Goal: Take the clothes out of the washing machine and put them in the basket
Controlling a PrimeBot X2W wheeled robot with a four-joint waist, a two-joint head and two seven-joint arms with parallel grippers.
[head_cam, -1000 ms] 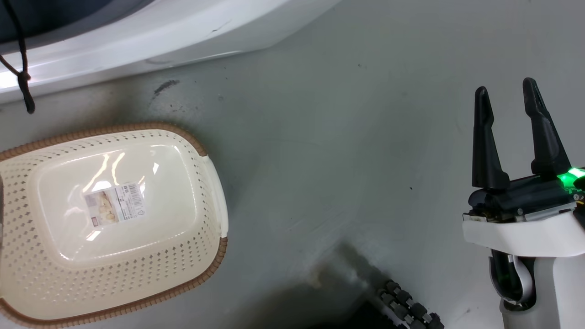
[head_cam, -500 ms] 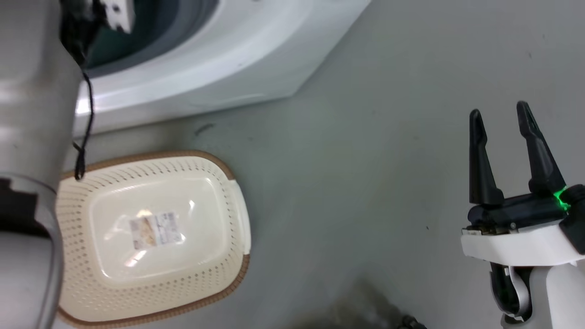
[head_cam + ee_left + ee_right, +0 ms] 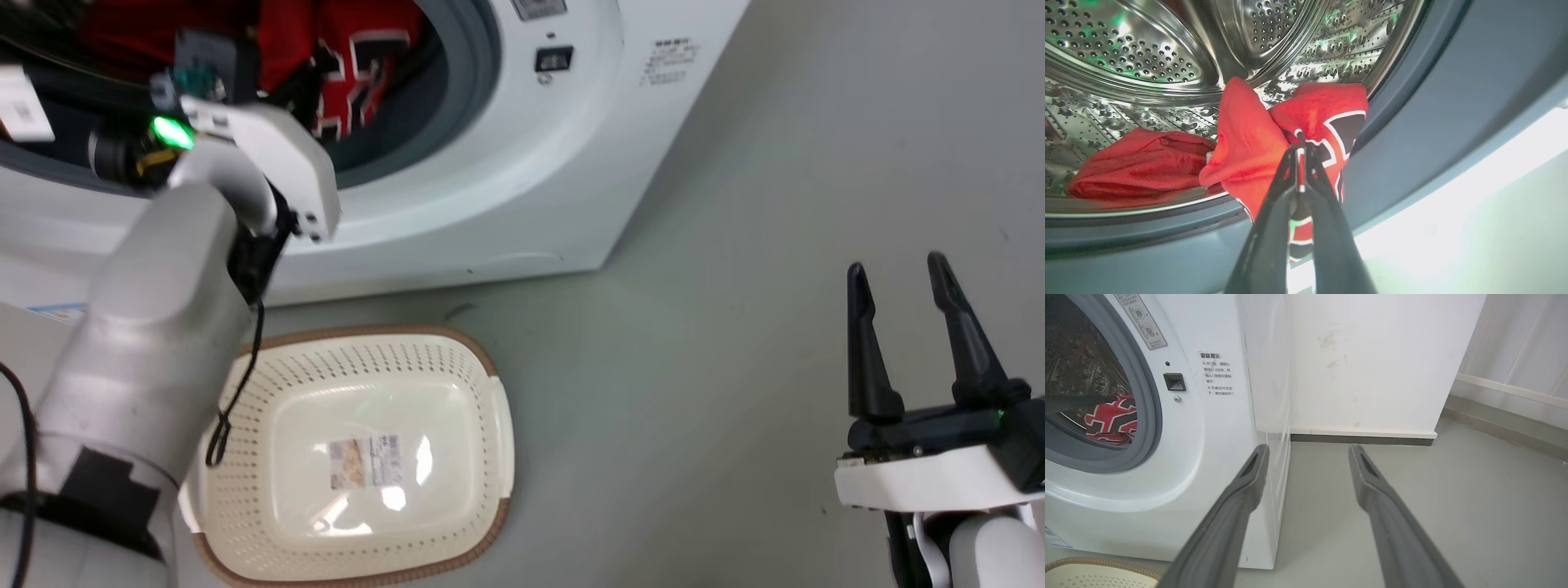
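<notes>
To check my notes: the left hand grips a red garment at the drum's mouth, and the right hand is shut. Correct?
No: the right hand is open, as the head view shows. The left hand does grip the red garment at the drum's mouth.

Head view: soft even light from above, floor (image 3: 694, 327) flat grey, shadows faint. White glare patches sat on basket (image 3: 500, 441) base. Left wrist view: drum (image 3: 1126, 61) glinted with green glow spots; clothes (image 3: 1249, 143) saturated red; washing machine (image 3: 1515, 155) front blew out white at right edge; lines bowed at edges. Left pincer (image 3: 1301, 141) and right pincer (image 3: 1308, 451) were soft-focus near lens.
</notes>
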